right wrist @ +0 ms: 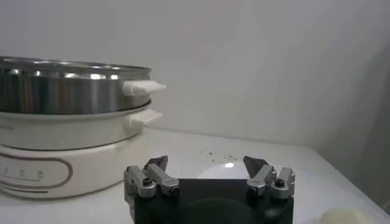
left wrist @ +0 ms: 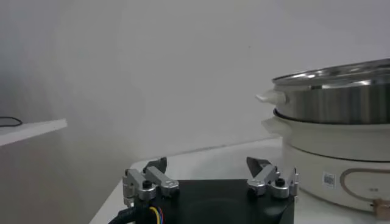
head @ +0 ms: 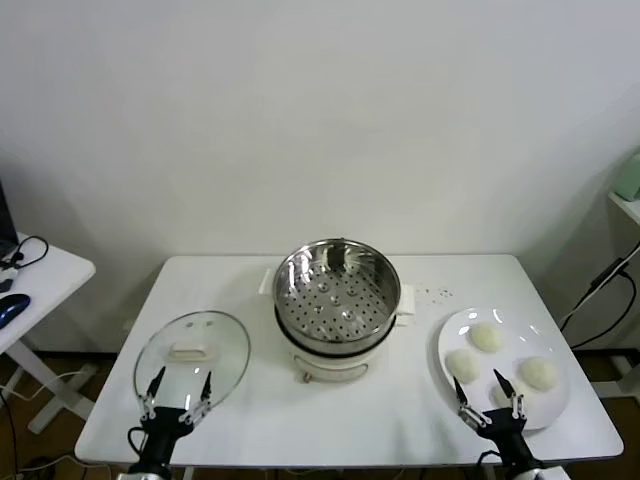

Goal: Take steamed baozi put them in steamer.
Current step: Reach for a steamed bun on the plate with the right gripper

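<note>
Right gripper [head: 491, 392] over baozi [head: 539, 373], steamer [head: 336, 290] bare

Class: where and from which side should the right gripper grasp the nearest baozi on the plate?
From the side, closing the fingers across the round sides of the nearest baozi. It is a smooth dome lying flat on the plate, right beneath the open right gripper.

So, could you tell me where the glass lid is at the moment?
In the head view, the glass lid lies flat on the white table on the robot's left, beside the steamer and just beyond the open left gripper.
</note>
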Controlling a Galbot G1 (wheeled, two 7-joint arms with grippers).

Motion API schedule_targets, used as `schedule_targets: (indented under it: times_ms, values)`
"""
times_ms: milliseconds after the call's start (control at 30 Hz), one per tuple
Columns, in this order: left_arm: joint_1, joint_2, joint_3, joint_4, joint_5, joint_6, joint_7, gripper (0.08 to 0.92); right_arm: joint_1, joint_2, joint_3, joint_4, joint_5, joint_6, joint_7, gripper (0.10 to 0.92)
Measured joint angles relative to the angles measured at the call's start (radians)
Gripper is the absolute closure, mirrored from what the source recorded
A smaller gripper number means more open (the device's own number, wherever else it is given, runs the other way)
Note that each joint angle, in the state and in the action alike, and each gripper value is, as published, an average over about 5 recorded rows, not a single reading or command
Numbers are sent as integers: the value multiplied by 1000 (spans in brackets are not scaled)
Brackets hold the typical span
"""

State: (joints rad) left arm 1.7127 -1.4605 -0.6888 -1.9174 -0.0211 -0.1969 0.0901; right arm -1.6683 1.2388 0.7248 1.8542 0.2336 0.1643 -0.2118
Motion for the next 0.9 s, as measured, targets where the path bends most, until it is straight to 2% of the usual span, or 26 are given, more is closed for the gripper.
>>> schedule_targets:
  times_ms: [300, 533, 700, 900]
  values:
    - [-12, -2, 12, 2, 14, 3, -23, 177, 93, -181, 58, -40, -43, -113, -113, 203]
    - [-19, -5, 29, 4, 33, 5, -56, 177, 247, -424, 18, -179, -105, -131, -328, 203]
    - [-11, -8, 46, -6, 40, 5, -75, 177, 434, -578, -117, -307, -166, -126, -502, 203]
    - [-3, -9, 55, -18, 46, 3, -87, 177, 769, -703, -425, -468, -208, -120, -680, 203]
